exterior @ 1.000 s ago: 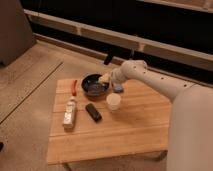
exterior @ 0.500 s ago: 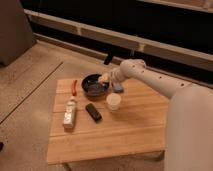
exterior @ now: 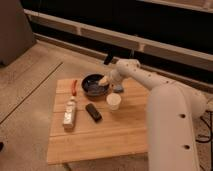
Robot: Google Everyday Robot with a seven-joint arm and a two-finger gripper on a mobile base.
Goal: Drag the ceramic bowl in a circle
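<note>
The ceramic bowl point(exterior: 93, 85), dark and shallow with a glossy bluish inside, sits at the back of the wooden table point(exterior: 115, 135). My gripper point(exterior: 104, 80) is at the bowl's right rim, reaching in from the right on the white arm point(exterior: 150, 82). It is open, and a pale fingertip point(exterior: 102, 80) dips over the rim into the bowl. Whether it touches the rim I cannot tell.
A small white cup point(exterior: 114, 101) stands just right of and in front of the bowl. A black block point(exterior: 93, 112) and a pale bottle point(exterior: 70, 114) lie nearer the front left. A red utensil point(exterior: 74, 86) lies left of the bowl, a bluish item point(exterior: 119, 89) under the arm.
</note>
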